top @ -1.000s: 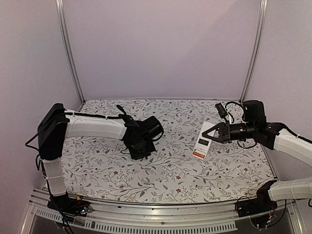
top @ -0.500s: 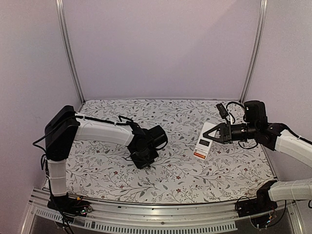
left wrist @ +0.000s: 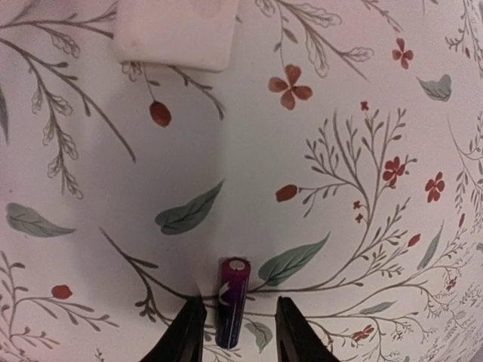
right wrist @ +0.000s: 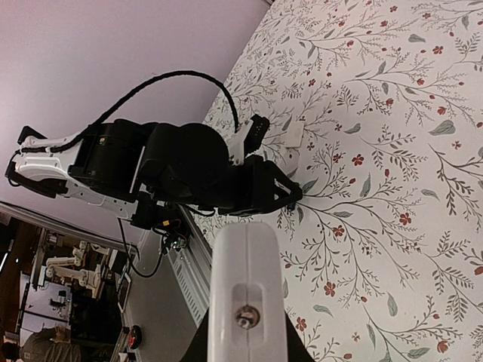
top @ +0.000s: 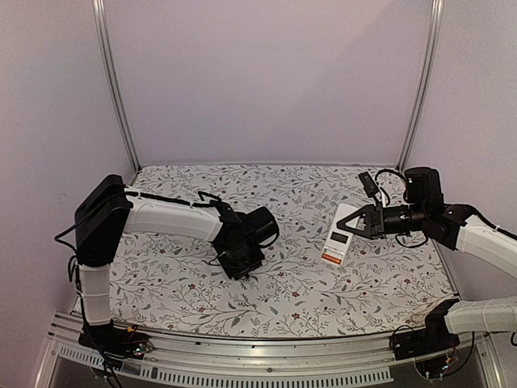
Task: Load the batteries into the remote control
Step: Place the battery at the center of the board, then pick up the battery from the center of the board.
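Purple battery point(left wrist: 232, 302) between left jaws (parted).

Floral-patterned counter point(top: 291, 299), flanked by aluminium posts point(top: 113, 81); small white cover piece point(left wrist: 175, 34) lying flat on it.

Left fingers point(left wrist: 190, 333) parted, pointing down; right fingers point(top: 365, 217) clamped.

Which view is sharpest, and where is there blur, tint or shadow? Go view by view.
Top view: even, soft light, sharp throughout, with a faint shadow under the left arm. Left wrist view: pinkish cast, with the battery crisp and the dark fingers soft at the bottom edge. Right wrist view: the remote sits close to the lens and is blurred, while the cloth behind it is sharp.
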You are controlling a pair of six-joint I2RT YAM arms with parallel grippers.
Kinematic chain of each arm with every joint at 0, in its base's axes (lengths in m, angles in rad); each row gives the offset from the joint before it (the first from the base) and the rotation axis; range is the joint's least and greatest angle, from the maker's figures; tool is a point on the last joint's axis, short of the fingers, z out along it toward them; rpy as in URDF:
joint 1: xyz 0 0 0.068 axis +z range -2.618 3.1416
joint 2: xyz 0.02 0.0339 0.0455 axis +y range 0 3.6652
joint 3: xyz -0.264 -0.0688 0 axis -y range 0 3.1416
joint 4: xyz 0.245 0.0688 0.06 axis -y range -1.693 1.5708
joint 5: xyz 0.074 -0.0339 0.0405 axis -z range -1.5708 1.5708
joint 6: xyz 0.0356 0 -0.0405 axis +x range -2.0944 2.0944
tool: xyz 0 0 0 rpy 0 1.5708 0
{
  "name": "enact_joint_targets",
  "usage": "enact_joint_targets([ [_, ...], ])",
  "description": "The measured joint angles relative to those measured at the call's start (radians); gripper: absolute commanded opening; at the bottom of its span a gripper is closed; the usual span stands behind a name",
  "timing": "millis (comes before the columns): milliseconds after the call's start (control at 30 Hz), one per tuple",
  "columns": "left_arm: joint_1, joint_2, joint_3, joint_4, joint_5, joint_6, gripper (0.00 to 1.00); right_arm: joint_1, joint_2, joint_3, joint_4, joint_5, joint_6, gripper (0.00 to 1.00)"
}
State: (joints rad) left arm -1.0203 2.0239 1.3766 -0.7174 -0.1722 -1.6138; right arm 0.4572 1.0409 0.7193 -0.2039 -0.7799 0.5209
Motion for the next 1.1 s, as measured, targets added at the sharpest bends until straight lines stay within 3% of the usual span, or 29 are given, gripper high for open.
enact_joint_targets([
  [100, -0.001, -0.002, 0.009, -0.004, -0.011, 0.043, 0.41, 0.0, 0.0, 0.0, -0.002, 0.0, -0.002, 0.0],
  [167, -0.001, -0.023, 0.008, -0.001, -0.041, 0.095, 0.52, 0.0, -0.001, 0.0, -0.005, 0.0, -0.002, 0.0],
  [233, -0.001, -0.081, -0.003, 0.024, -0.083, 0.177, 0.7, 0.0, -0.004, 0.0, -0.01, 0.001, -0.002, 0.0],
  [367, 0.0, -0.281, -0.08, 0.164, -0.13, 0.516, 0.85, 0.0, -0.016, 0.0, -0.015, 0.004, -0.005, 0.0],
  [467, 0.021, -0.444, -0.162, 0.33, -0.037, 0.844, 0.85, 0.0, -0.023, 0.0, -0.015, 0.005, -0.008, 0.0],
  [567, 0.063, -0.488, -0.169, 0.387, 0.095, 1.104, 0.86, 0.0, -0.027, -0.001, -0.017, 0.004, -0.01, 0.0],
  [700, 0.1, -0.442, -0.134, 0.328, 0.206, 1.431, 0.91, -0.001, -0.029, -0.001, -0.018, 0.004, -0.011, 0.0],
  [767, 0.103, -0.426, -0.142, 0.283, 0.23, 1.592, 0.99, -0.001, -0.03, -0.003, -0.018, 0.003, -0.012, 0.0],
  [933, 0.112, -0.417, -0.209, 0.208, 0.265, 1.932, 1.0, -0.002, -0.032, -0.006, -0.021, 0.002, -0.014, 0.0],
  [1100, 0.138, -0.343, -0.167, 0.098, 0.33, 2.184, 1.0, -0.003, -0.032, -0.006, -0.021, -0.007, -0.014, 0.0],
])
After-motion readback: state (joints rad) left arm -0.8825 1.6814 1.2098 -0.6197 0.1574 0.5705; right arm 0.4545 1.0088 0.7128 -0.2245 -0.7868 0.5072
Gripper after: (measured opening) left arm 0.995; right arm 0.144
